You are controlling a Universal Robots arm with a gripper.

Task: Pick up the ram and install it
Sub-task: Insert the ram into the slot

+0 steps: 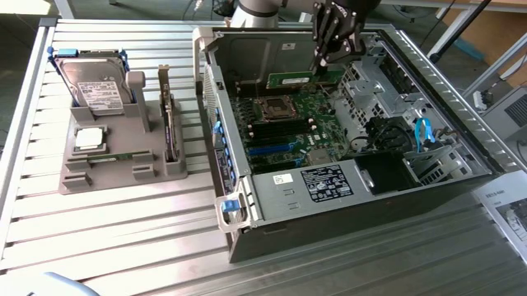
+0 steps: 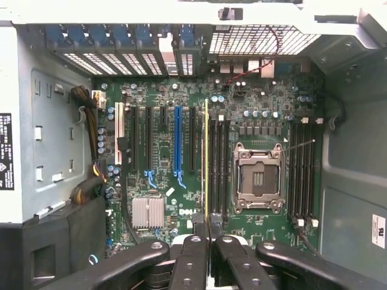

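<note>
Gripper: you have the black metal gripper (image 1: 325, 60) inside the open case (image 1: 255, 46), its fingers pressed together on one end of the ram (image 1: 292, 79).
Ram: a thin flat green stick, held level and on edge above the motherboard (image 2: 260, 225), apart from it. In the wrist view you see only its narrow yellowish edge.
Motherboard: green and matte, crowded with small round capacitors. It carries a square metal-framed processor socket (image 2: 259, 176), a ribbed silver heatsink (image 2: 148, 211) and one long blue slot (image 2: 178, 142).
Memory slots: long, narrow and black (image 2: 217, 163), in rows on both sides of the socket. The ram's edge runs parallel to the row between the blue slot and the socket, but you cannot tell which slot it is over.
Edges: grey sheet-metal walls ring the board, and a boxy labelled power supply (image 1: 325, 184) stands near one end.
Open room: there is free air above the slots around the stick.
Table: ridged aluminium slats (image 1: 123, 228).
Stand: grey plastic (image 1: 107, 166), well apart from the case, holding a silver hard drive (image 1: 92, 83) and an upright card (image 1: 169, 129).
</note>
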